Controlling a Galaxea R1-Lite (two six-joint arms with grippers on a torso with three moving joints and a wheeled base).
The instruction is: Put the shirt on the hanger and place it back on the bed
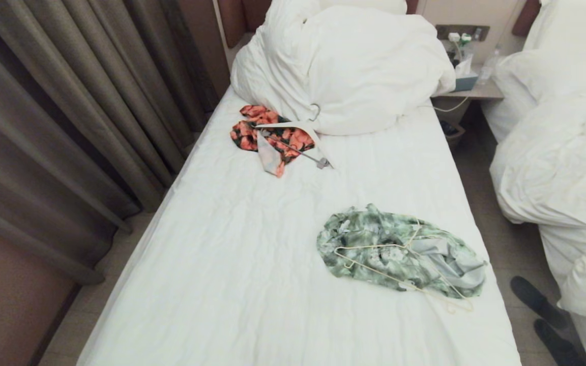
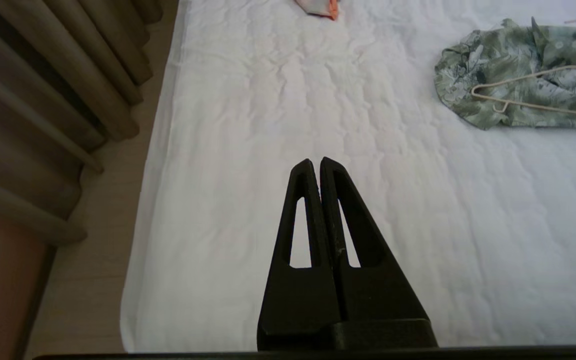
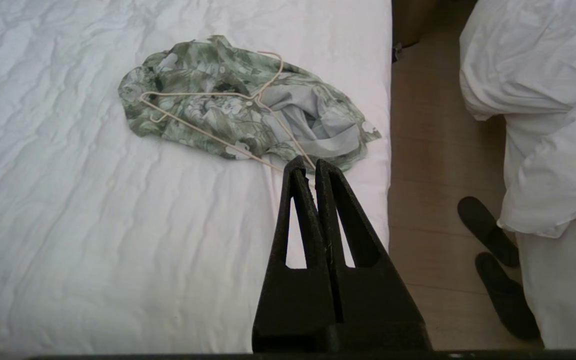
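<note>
We are holding our left pincer [image 2: 316, 162] above the bare white sheet of the bed [image 1: 252, 264], its two black fingers pressed together with nothing between them. Well ahead of its tips and off to the robot's right, the shirt [image 2: 518, 80] is lying crumpled in a green-and-white heap, with the hanger [image 2: 533, 90] resting on top of it. Farther ahead of this pincer, at the far edge of its view, a corner of an orange garment [image 2: 320, 7] is showing. To the robot's left of the pincer, the bed edge is dropping to a strip of floor, and brown curtains [image 2: 53, 85] are hanging beyond it.

We are holding our right pincer [image 3: 308, 164] above the sheet near the bed's right edge, fingers likewise pressed together and gripping nothing. The shirt [image 3: 238, 105] is lying just ahead of its tips, and the hanger [image 3: 218, 117] is lying loose across it rather than threaded through it, one thin cream arm running towards the pincer's tips. Whether the tips are touching that arm we cannot tell. To the robot's right of this pincer, across a strip of floor, a pair of dark slippers [image 3: 493, 250] is lying beside a second bed [image 3: 543, 100] heaped with white bedding.

From the head camera neither pincer is showing. The shirt [image 1: 400, 251] is lying on the near right part of the bed, while the orange garment [image 1: 267, 134] is lying with a thicker white hanger [image 1: 293, 133] up by the bunched duvet [image 1: 354, 66].
</note>
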